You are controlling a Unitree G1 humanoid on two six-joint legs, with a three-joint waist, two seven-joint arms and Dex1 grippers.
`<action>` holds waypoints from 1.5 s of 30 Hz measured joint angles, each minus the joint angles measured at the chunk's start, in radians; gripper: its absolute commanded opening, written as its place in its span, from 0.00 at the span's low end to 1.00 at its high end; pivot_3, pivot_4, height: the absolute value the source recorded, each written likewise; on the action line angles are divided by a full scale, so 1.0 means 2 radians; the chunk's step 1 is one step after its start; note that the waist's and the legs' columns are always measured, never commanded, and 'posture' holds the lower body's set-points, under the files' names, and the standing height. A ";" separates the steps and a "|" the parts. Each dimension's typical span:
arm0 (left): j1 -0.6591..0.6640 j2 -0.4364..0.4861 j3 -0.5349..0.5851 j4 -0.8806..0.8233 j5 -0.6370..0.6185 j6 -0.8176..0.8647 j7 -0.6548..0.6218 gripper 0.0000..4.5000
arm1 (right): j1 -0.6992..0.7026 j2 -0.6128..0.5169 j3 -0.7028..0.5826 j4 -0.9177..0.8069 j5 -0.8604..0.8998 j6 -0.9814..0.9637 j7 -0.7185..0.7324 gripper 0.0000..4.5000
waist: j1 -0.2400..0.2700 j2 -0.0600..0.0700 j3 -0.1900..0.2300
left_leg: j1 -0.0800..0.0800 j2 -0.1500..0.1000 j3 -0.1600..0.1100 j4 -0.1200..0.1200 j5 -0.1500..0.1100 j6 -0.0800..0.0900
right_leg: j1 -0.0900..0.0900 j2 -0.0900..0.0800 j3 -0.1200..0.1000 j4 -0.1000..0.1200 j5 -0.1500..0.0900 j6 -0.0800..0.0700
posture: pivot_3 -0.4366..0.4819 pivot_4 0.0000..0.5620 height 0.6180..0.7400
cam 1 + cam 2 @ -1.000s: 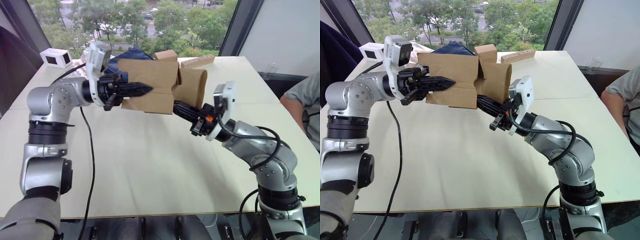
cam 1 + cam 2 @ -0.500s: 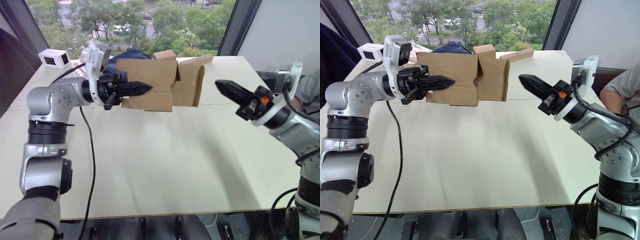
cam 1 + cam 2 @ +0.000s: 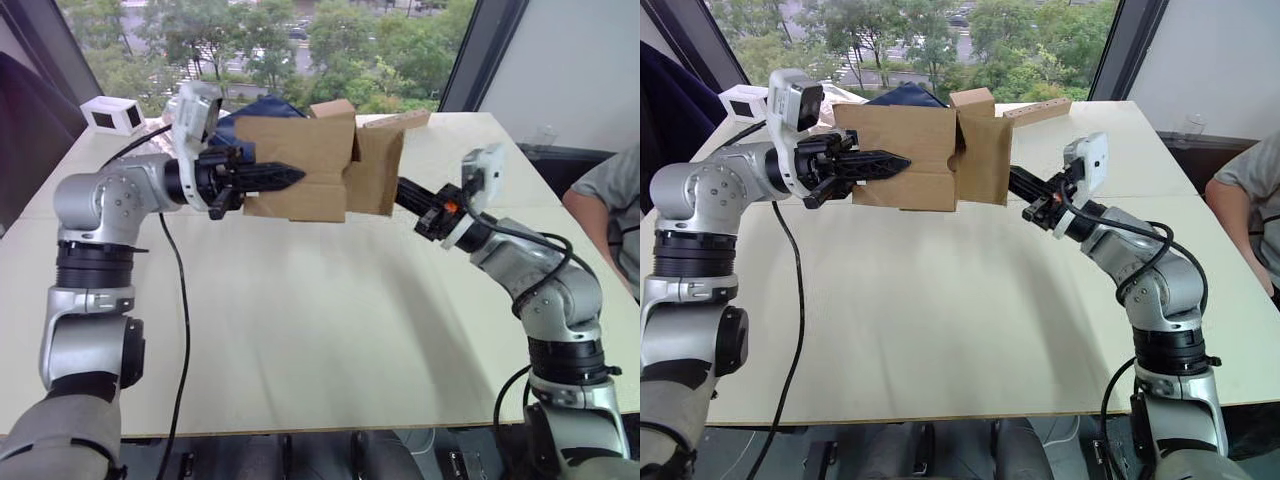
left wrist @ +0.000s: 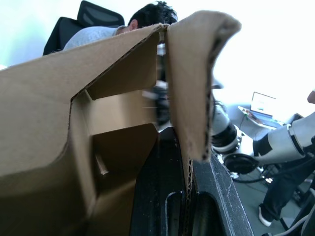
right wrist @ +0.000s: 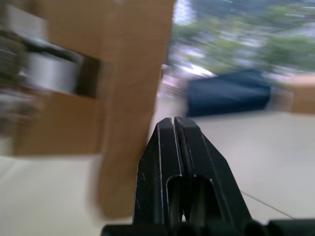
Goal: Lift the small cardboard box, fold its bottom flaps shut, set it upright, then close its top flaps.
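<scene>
Brown cardboard box [image 3: 298,167], small and plain, held in the air above the pale table [image 3: 320,320], long axis lying roughly level and running from the robot's left to its right. Gripped on its left end by the left gripper [image 3: 285,178], black fingers pinched shut on a cardboard wall, one finger lying across the outside of the near face, the other inside the box as seen in the left wrist view. Open end pointing toward the robot's right, with one flap [image 3: 378,171] swung out and sticking out roughly along the box's length. Further flaps [image 4: 120,73] folded partly inward, seen from inside the box in the left wrist view. Right gripper [image 3: 1018,181] reaching in from the right, fingers pressed together with nothing between them, tip at the far side of the swung-out flap; contact impossible to tell. Behind the box, on the far part of the table: a dark blue object [image 3: 902,96], a second cardboard piece [image 3: 972,102] and a small white box [image 3: 112,116]. At the right edge, a person's arm in a grey sleeve [image 3: 610,190].
</scene>
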 measured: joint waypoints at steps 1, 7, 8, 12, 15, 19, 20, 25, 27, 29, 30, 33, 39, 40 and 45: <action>0.000 0.001 0.000 0.000 0.000 0.000 0.000 0.00 | 0.004 0.002 -0.008 -0.012 0.024 0.010 0.001 0.01 | 0.000 0.000 0.000 | 0.000 0.000 0.000 0.000 0.000 0.000 | 0.000 0.000 0.000 0.000 0.000 0.000 | 0.48 0.27 1.00; 0.000 0.004 0.000 0.000 0.000 0.000 0.000 0.00 | 0.011 0.020 -0.020 -0.031 0.073 0.031 -0.015 0.01 | -0.002 0.000 0.000 | 0.000 0.000 0.000 0.000 0.000 0.000 | 0.000 0.000 0.000 0.000 0.000 0.000 | 0.48 0.27 1.00; 0.000 0.004 0.000 0.001 0.000 0.000 0.000 0.00 | 0.011 0.021 -0.019 -0.031 0.074 0.032 -0.017 0.01 | -0.002 0.000 0.000 | 0.000 0.000 0.000 0.000 0.000 0.000 | 0.000 0.000 0.000 0.000 0.000 0.000 | 0.48 0.27 1.00; 0.000 0.004 0.000 0.001 0.000 0.000 0.000 0.00 | 0.011 0.033 -0.020 -0.031 0.089 0.037 -0.020 0.12 | -0.002 0.000 0.000 | 0.000 0.000 0.000 0.000 0.000 0.000 | 0.000 0.000 0.000 0.000 0.000 0.000 | 0.48 0.27 1.00; 0.000 0.002 0.000 0.002 0.000 0.000 0.000 0.00 | 0.011 0.051 -0.020 -0.025 0.107 0.039 -0.024 0.37 | -0.002 0.000 0.000 | 0.000 0.000 0.000 0.000 0.000 0.000 | 0.000 0.000 0.000 0.000 0.000 0.000 | 0.48 0.27 1.00; 0.000 0.002 0.000 0.002 0.000 -0.001 0.000 0.00 | 0.013 0.063 -0.026 -0.012 0.134 0.046 -0.029 0.64 | -0.001 0.000 0.000 | 0.000 0.000 0.000 0.000 0.000 0.000 | 0.000 0.000 0.000 0.000 0.000 0.000 | 0.48 0.27 1.00; 0.000 0.001 0.000 0.003 0.000 -0.001 0.000 0.00 | 0.015 0.072 -0.032 -0.005 0.154 0.051 -0.031 0.64 | -0.001 0.000 0.000 | 0.000 0.000 0.000 0.000 0.000 0.000 | 0.000 0.000 0.000 0.000 0.000 0.000 | 0.48 0.27 1.00; 0.000 0.001 0.000 0.006 0.000 -0.005 0.000 0.00 | 0.031 0.101 -0.036 0.011 0.211 0.062 -0.042 0.64 | -0.003 0.000 0.000 | 0.000 0.000 0.000 0.000 0.000 0.000 | 0.000 0.000 0.000 0.000 0.000 0.000 | 0.48 0.27 1.00; 0.000 0.001 0.000 0.006 0.000 -0.005 0.001 0.00 | 0.032 0.109 -0.036 0.012 0.216 0.062 -0.048 0.64 | -0.003 0.000 0.000 | 0.000 0.000 0.000 0.000 0.000 0.000 | 0.000 0.000 0.000 0.000 0.000 0.000 | 0.48 0.27 1.00; 0.000 0.001 0.000 0.006 0.000 -0.005 0.002 0.00 | 0.034 0.118 -0.033 0.012 0.216 0.062 -0.051 0.64 | -0.003 0.000 0.000 | 0.000 0.000 0.000 0.000 0.000 0.000 | 0.000 0.000 0.000 0.000 0.000 0.000 | 0.48 0.27 1.00; 0.000 0.001 0.000 0.006 0.000 -0.005 0.003 0.00 | 0.035 0.119 -0.033 0.012 0.216 0.061 -0.053 0.64 | -0.003 0.000 0.000 | 0.000 0.000 0.000 0.000 0.000 0.000 | 0.000 0.000 0.000 0.000 0.000 0.000 | 0.48 0.27 1.00; 0.000 0.001 0.000 0.006 0.000 -0.005 0.005 0.00 | 0.035 0.124 -0.031 0.013 0.214 0.057 -0.057 0.53 | -0.002 0.000 0.000 | 0.000 0.000 0.000 0.000 0.000 0.000 | 0.000 0.000 0.000 0.000 0.000 0.000 | 0.48 0.27 1.00; 0.000 0.001 0.000 0.005 0.000 -0.005 0.007 0.00 | 0.037 0.128 -0.027 0.016 0.187 0.043 -0.062 0.41 | -0.003 0.000 0.000 | 0.000 0.000 0.000 0.000 0.000 0.000 | 0.000 0.000 0.000 0.000 0.000 0.000 | 0.48 0.27 1.00; 0.000 0.001 0.000 0.005 0.000 -0.005 0.007 0.00 | 0.038 0.128 -0.025 0.017 0.184 0.041 -0.062 0.41 | -0.003 0.000 0.000 | 0.000 0.000 0.000 0.000 0.000 0.000 | 0.000 0.000 0.000 0.000 0.000 0.000 | 0.48 0.27 1.00; 0.000 0.001 0.000 0.005 0.000 -0.005 0.009 0.00 | 0.039 0.136 -0.023 0.028 0.157 0.026 -0.063 0.41 | -0.003 0.000 0.000 | 0.000 0.000 0.000 0.000 0.000 0.000 | 0.000 0.000 0.000 0.000 0.000 0.000 | 0.48 0.27 1.00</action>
